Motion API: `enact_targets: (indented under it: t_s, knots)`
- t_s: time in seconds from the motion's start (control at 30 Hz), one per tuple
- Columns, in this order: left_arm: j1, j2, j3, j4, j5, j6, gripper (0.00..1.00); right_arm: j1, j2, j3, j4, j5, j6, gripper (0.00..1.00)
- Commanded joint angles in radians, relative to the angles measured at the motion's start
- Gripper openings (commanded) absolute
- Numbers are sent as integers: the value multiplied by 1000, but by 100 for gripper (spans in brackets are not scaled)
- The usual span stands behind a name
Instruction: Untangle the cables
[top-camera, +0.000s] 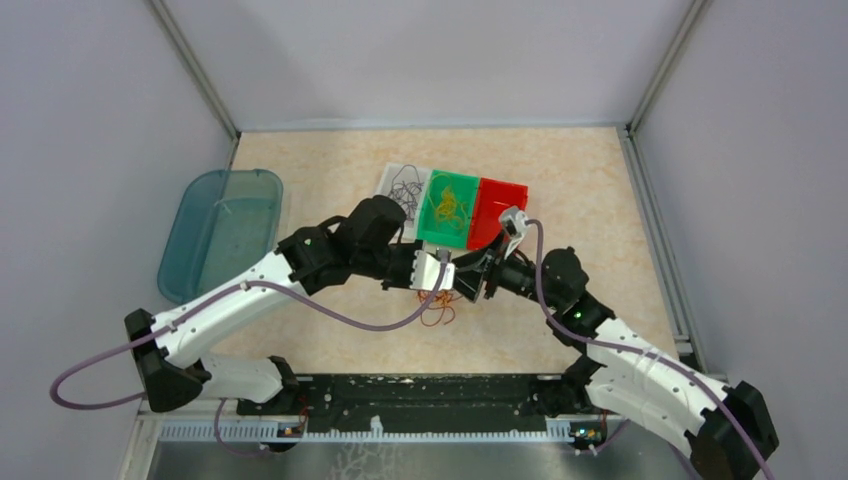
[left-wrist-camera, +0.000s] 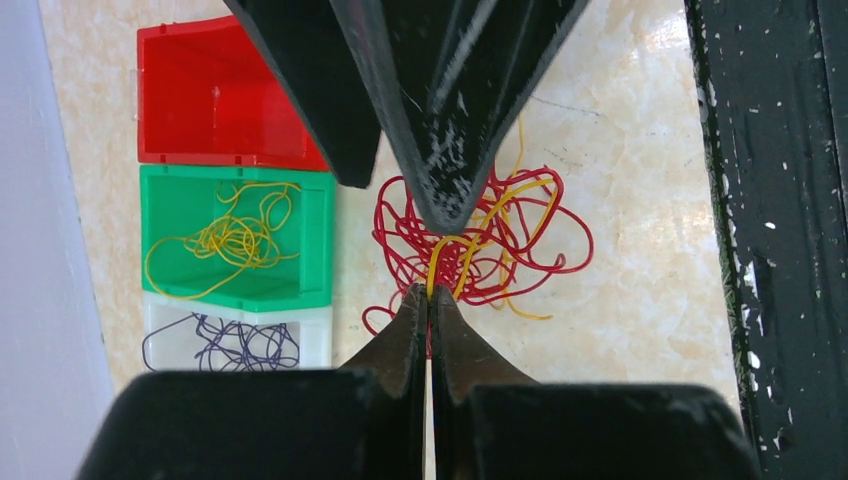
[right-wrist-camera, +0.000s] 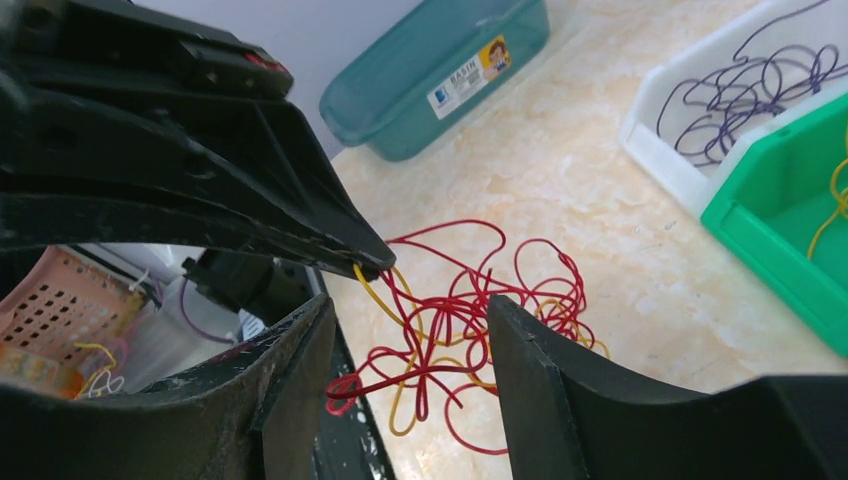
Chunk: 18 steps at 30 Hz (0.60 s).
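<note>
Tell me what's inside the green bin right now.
A loose tangle of yellow cable lies on the green bin floor; no red or black strands show. One corner, next to the red bin, is near a black finger, but in view.

Top cam: high behind arm bases, looks down over whole table (top-camera: 330, 180). L wrist cam: close, faces down past L claw (left-wrist-camera: 430, 290). R wrist cam: low, oblique, faces left. All share cable tangle (left-wrist-camera: 480, 250).

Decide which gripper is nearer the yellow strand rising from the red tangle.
Left. The left gripper is shut on the yellow strand; the right gripper stands open over the red tangle.
</note>
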Motion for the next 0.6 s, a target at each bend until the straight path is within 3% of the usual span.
enact_targets:
  t_s: [0.0, 0.13, 0.33, 0.57]
  knots:
    - [5, -22, -1, 57, 21, -52, 0, -4, 49, 32, 87, -65, -24, 57]
    - [5, -15, 27, 51, 32, -81, 0, 18, 82, 23, 127, -60, -24, 54]
    - [9, 8, 73, 17, 78, -105, 0, 29, 112, 38, 81, 13, -21, 40]
    - [10, 35, 112, -14, 126, -147, 0, 85, 17, -7, 93, 259, -44, 28]
